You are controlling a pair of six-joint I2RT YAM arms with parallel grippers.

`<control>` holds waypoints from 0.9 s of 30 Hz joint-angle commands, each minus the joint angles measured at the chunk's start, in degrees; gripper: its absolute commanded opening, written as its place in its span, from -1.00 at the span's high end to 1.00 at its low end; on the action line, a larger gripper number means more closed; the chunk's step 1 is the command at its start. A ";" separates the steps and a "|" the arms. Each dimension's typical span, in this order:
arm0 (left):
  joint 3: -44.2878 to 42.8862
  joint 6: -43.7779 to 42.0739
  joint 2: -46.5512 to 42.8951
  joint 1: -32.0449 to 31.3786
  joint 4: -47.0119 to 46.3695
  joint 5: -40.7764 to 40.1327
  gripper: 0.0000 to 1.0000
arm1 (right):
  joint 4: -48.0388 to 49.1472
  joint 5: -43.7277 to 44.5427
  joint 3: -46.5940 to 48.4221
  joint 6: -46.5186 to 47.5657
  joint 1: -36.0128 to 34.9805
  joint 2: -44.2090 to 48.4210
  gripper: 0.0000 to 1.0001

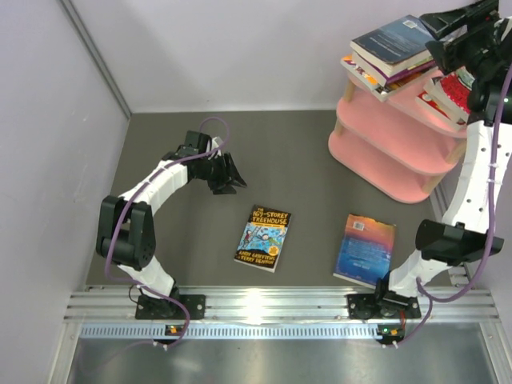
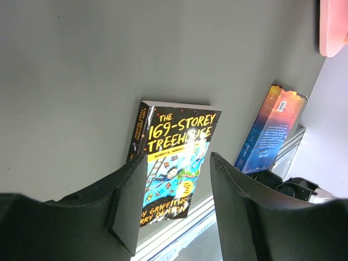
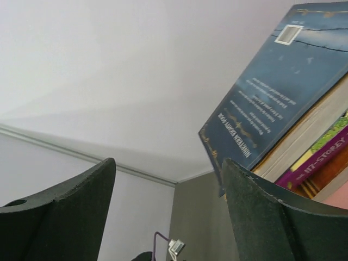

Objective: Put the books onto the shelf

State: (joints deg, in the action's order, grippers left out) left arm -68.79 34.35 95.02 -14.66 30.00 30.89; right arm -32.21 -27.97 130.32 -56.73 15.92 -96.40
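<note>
Two books lie flat on the grey table: a 169-Storey Treehouse paperback (image 1: 264, 238) (image 2: 176, 157) and a blue-and-orange one (image 1: 366, 248) (image 2: 272, 130). My left gripper (image 1: 226, 174) (image 2: 178, 157) hovers open above the table, behind and left of the Treehouse book, holding nothing. The pink shelf (image 1: 384, 160) stands at the back right. Its top tier carries a stack of books with a dark blue one (image 1: 396, 38) (image 3: 283, 87) on top and a purple-spined one (image 3: 321, 157) beneath. My right gripper (image 1: 442, 50) (image 3: 168, 163) is open at the stack's right end, with nothing between its fingers.
A red-and-white book (image 1: 444, 96) rests on the shelf's top tier under the right arm. Pale walls close in the left and back sides. An aluminium rail (image 1: 272, 304) runs along the near edge between the arm bases.
</note>
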 commanded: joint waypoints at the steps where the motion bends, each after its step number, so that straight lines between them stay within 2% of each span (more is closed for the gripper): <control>1: -2.31 -0.51 -0.01 0.33 -1.52 1.01 -0.09 | 3.89 -1.74 2.13 0.57 0.69 5.16 -0.56; 4: -2.31 -0.77 0.34 0.33 -1.44 1.01 -0.10 | 9.94 -6.03 -3.39 -1.88 0.16 8.49 -0.59; 5: -2.22 -1.03 0.43 0.33 -1.00 0.92 -0.10 | 15.97 -7.53 -6.02 -3.02 -0.36 9.64 -0.62; 7: -1.96 -1.48 0.69 0.33 -0.29 0.14 -0.10 | 18.93 -11.22 -12.16 -3.48 -3.95 12.27 -0.64; 8: -1.17 -1.83 0.69 0.33 0.58 -0.30 -0.10 | 14.76 -11.76 -13.59 -1.30 -6.14 12.90 -0.66; 11: 2.85 -2.00 -0.19 0.15 0.76 -2.06 -0.13 | 1.49 -5.28 -19.65 17.55 -20.09 15.80 -0.76; 12: 4.01 -2.00 -1.06 0.07 0.33 -2.50 -0.15 | -3.60 -0.47 -26.37 19.44 -27.36 17.54 -0.77; 14: 7.42 -1.92 -2.38 -0.02 -0.38 -2.86 -0.18 | -4.97 4.04 -35.88 19.38 -35.30 19.84 -0.83; 15: 8.40 -1.92 -2.82 -0.11 -0.90 -2.94 -0.20 | -3.41 4.76 -46.28 18.42 -37.00 22.02 -0.86; 16: 9.46 -1.66 -3.26 -0.20 -1.25 -3.21 -0.21 | -2.52 5.89 -51.08 17.45 -38.67 23.00 -0.93; 17: 11.47 -1.48 -3.87 -0.20 -1.69 -3.30 -0.22 | -1.55 7.38 -59.83 15.88 -40.95 23.79 -0.97; 21: 16.67 0.19 -4.58 -0.99 -5.03 -2.33 -0.24 | 4.94 6.79 -75.16 13.14 -42.64 23.29 -1.00; 24: 20.53 1.33 -4.67 -2.65 -6.97 -1.98 -0.25 | 7.59 5.73 -81.00 13.22 -43.52 19.43 -0.99; 27: 23.09 2.30 -4.06 -4.41 -9.60 -1.45 -0.26 | 14.95 4.15 -85.21 11.39 -44.66 15.65 -1.00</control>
State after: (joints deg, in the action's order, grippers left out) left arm -47.48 35.33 92.51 -17.34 25.61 28.64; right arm -29.06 -22.85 46.52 -44.05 -26.98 -78.91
